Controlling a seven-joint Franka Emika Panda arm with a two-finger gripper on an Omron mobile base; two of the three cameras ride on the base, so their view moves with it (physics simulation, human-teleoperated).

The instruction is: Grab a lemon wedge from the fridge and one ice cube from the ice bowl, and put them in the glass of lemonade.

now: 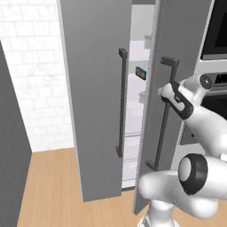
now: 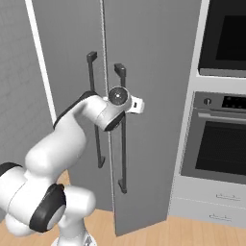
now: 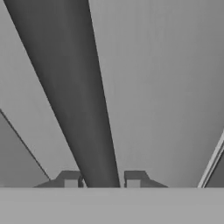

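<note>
The grey fridge (image 1: 97, 111) stands with only its right door ajar, and white shelves (image 1: 135, 106) show through the gap. My gripper (image 1: 166, 94) is at the upper part of the right door's dark bar handle (image 1: 162, 133). In the hand view that handle (image 3: 83, 96) runs between my two fingertips (image 3: 70, 179), with my gripper (image 3: 101, 179) shut on it. From the right base view my hand (image 2: 119, 97) sits against the same handle (image 2: 123, 158). The lemon wedge is hidden, and the ice bowl and the glass of lemonade are out of view.
A small blue-and-red packet (image 1: 141, 72) lies on a fridge shelf. The black oven (image 2: 221, 149) and microwave (image 2: 226, 38) column stands right of the fridge, with drawers (image 2: 211, 204) below. A white tiled wall (image 1: 31, 88) and wood floor (image 1: 53, 186) lie to the left.
</note>
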